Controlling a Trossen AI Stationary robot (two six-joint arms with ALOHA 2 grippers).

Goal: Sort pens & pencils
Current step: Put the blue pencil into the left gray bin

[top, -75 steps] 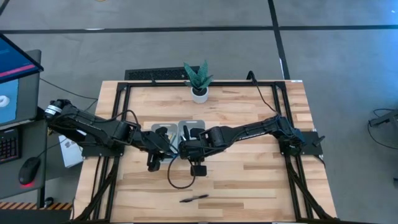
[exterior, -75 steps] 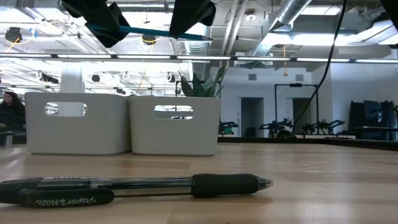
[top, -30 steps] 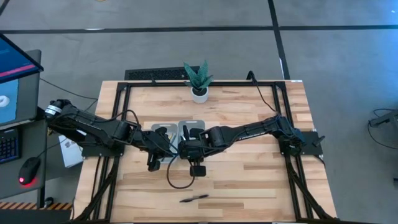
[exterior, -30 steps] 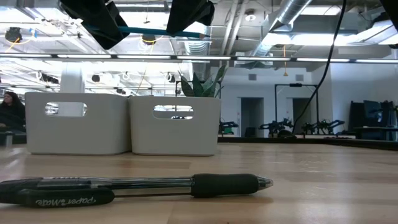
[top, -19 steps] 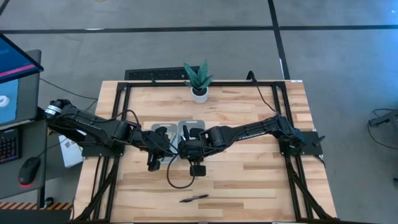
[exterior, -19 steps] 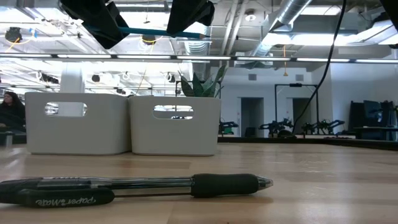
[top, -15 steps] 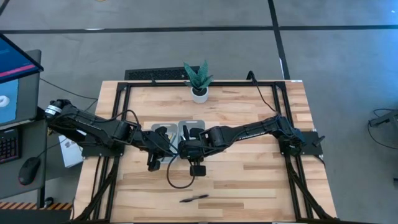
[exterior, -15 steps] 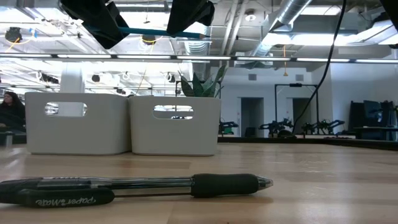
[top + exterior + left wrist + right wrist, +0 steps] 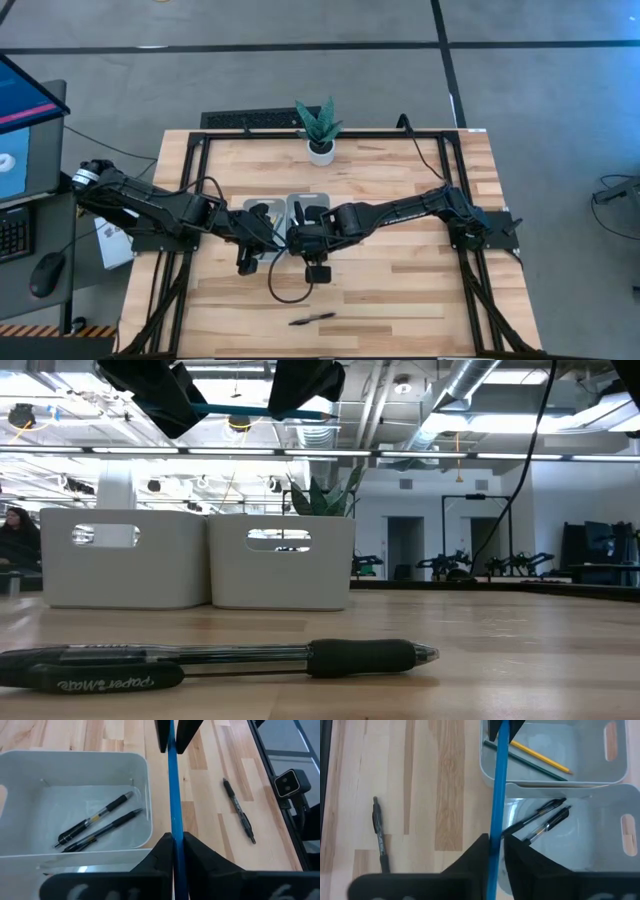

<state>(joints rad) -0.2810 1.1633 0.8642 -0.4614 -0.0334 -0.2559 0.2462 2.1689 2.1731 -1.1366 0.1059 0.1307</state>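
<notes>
The bright blue pencil (image 9: 250, 409) hangs level in the air between my two grippers, above the two white trays. My left gripper (image 9: 172, 837) is shut on its left part and my right gripper (image 9: 496, 840) is opening around its right part. The left tray (image 9: 600, 767) holds the yellow pencil (image 9: 540, 755) and the dark grey pencil (image 9: 535, 767). Two black pens (image 9: 100, 822) lie flat in the right tray (image 9: 142, 795). A third black pen (image 9: 312, 319) lies on the table near the near edge. My left gripper pinches the blue pencil's left part (image 9: 173, 827) between its two fingers, coming from above and lying across the pencil. The pencil is lifted clear and level. My right gripper is letting go of the pencil's right part (image 9: 497, 827) between its two fingers, also from above and across it, with a short stub (image 9: 322, 411) sticking out past the fingers.
A potted plant (image 9: 319, 128) stands at the far edge, behind the trays. The two trays (image 9: 200, 558) sit side by side mid-table. Bare wood lies to the right of the trays and around the lone pen (image 9: 230, 660).
</notes>
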